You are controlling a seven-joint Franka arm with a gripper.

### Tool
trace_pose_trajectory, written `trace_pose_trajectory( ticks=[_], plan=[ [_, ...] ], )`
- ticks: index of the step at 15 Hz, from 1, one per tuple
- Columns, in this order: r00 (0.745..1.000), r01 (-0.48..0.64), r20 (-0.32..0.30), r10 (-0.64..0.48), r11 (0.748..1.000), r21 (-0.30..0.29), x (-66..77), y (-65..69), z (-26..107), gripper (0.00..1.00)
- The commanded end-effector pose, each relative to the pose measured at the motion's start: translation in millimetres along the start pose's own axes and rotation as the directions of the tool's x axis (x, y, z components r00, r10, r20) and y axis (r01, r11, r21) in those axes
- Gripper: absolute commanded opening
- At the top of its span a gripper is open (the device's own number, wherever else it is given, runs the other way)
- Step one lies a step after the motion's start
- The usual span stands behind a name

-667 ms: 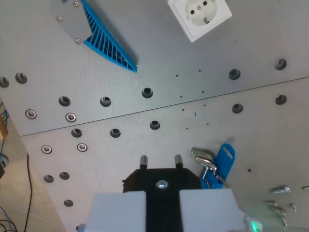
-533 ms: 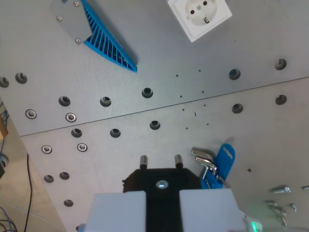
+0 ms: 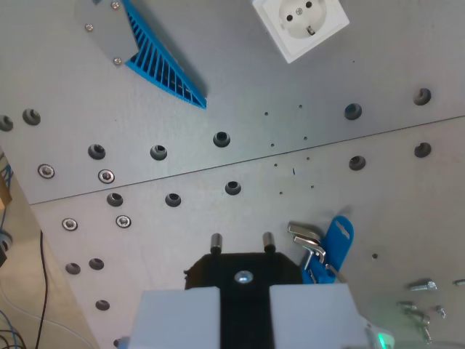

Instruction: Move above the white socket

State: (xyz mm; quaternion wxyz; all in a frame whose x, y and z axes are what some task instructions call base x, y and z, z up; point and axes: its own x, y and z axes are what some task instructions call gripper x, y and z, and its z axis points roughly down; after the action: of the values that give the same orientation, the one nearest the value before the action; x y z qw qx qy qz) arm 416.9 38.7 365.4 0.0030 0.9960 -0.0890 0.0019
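Wrist view, looking down past the gripper onto a grey plate drilled with rows of holes. The gripper body is filling the bottom edge; a black part with two short metal pins is projecting from it, the pins standing slightly apart. Whether this part is gripped or belongs to the tool, and how the jaws are set, cannot be told from here.

Just beyond the pins, toward the wrist view's right, a blue tag is lying against some bent metal keys; loose screws are lying further right. Ahead of the gripper a seam is crossing the plate. Far ahead and to the view's left, a blue ribbed wedge is sitting under a grey bracket.

The socket is lying farthest, well ahead of the gripper and slightly to the view's right, its top corner cut by the frame.

Handling, as judged: a rigid, light, smooth plastic square, apparently fixed to the plate, so nothing is needing to be grasped. The move is calling for hovering, centring the pins over the round recess, with clearance kept from the brittle face.
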Motion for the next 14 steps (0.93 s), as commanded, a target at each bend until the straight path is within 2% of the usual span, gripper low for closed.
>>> trace_pose_trajectory(
  ticks=[1,8,14],
  plan=[
    [0.999,0.032,-0.005,-0.032,0.999,0.001,0.6,1.1,3.8,0.00],
    [0.995,0.097,-0.033,-0.096,0.995,0.004,3.7,5.5,19.3,0.00],
    [0.983,0.175,-0.062,-0.175,0.984,0.002,7.4,12.9,43.5,0.00]
  ],
)
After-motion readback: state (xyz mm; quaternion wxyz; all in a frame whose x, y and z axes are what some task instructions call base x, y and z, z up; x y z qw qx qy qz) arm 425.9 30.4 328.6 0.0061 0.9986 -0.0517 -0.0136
